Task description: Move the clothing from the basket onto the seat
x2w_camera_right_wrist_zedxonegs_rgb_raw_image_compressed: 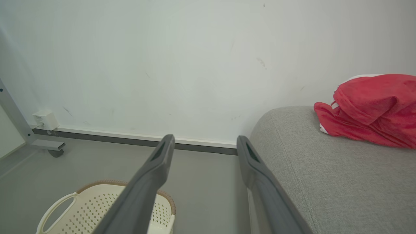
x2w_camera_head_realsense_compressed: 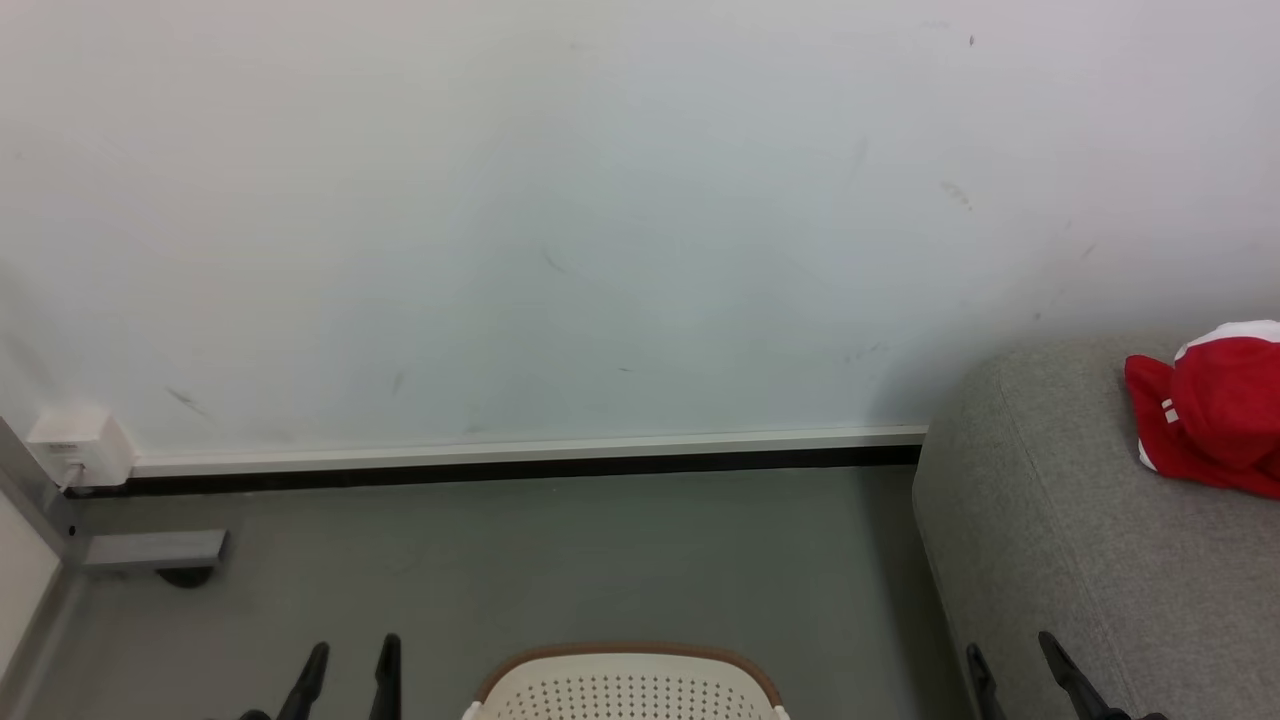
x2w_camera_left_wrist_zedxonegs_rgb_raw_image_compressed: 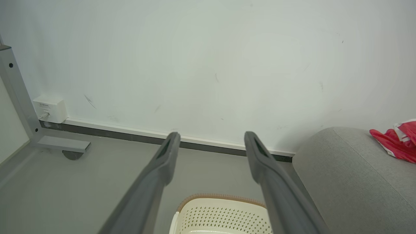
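White wall (x2w_camera_head_realsense_compressed: 600, 200), grey floor (x2w_camera_head_realsense_compressed: 600, 560) behind. Clothing (x2w_camera_head_realsense_compressed: 1215, 410) heaped on seat (x2w_camera_head_realsense_compressed: 1080, 530), well apart from basket (x2w_camera_head_realsense_compressed: 630, 652); no clear long axis. Lies ahead-right of right end effector (x2w_camera_head_realsense_compressed: 1008, 648), nearer arm. Left end effector (x2w_camera_head_realsense_compressed: 355, 645) on basket's left side. Both: fingers apart, empty. Transfer looks done.

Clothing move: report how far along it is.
Done: the clothing lies on the seat, out of the basket. In hand: nothing; the left gripper and right gripper are open and empty. Left: seemingly nothing, though the basket's bottom is out of view.
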Robot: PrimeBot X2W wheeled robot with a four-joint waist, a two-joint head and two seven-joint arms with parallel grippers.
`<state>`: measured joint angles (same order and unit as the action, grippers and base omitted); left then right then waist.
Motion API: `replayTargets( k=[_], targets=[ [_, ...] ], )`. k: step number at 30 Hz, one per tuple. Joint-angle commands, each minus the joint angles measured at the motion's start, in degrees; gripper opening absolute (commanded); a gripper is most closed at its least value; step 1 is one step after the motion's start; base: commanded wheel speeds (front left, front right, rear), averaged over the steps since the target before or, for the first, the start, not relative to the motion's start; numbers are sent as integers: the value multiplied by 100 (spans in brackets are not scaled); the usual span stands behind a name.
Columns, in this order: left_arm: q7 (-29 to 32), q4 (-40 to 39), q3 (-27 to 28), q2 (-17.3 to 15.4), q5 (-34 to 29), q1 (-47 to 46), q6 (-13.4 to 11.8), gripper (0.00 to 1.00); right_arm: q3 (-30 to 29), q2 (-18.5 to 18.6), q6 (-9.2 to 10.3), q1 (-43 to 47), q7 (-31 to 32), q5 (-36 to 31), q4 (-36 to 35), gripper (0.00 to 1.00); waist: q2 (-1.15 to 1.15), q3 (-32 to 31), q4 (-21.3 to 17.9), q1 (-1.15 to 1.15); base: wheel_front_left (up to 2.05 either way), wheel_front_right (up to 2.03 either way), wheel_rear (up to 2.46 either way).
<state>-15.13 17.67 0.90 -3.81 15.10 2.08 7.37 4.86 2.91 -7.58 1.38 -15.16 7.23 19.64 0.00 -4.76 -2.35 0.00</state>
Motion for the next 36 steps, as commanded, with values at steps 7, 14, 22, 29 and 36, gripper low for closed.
replayTargets(
  k=[7, 14, 22, 29, 36],
  targets=[
    [-2, 22, 1, -28, -8, -61, 12, 100, -1, -1, 16, -17, 3, 73, 16, 100, 0, -8, 17, 0, 0, 0, 0],
    [-2, 31, 7, -36, -6, -54, 13, 100, 7, -1, 16, 4, 3, 73, 11, 100, 0, -18, 13, 0, 0, 0, 0],
    [-2, 37, 6, -45, 16, -59, 13, 100, -7, -1, 16, -11, 3, 68, 15, 100, 0, -28, 10, 0, 0, 0, 0],
    [-2, 47, 6, -52, 10, -59, 13, 100, -7, -1, 16, -24, 3, 82, 38, 100, 0, -29, 13, 0, 0, 0, 0],
    [0, 49, -19, -37, 1, -28, 0, 0, 12, 0, 0, -1, 0, 20, 42, 0, 0, -32, 12, 0, 0, 0, 0]
  ],
)
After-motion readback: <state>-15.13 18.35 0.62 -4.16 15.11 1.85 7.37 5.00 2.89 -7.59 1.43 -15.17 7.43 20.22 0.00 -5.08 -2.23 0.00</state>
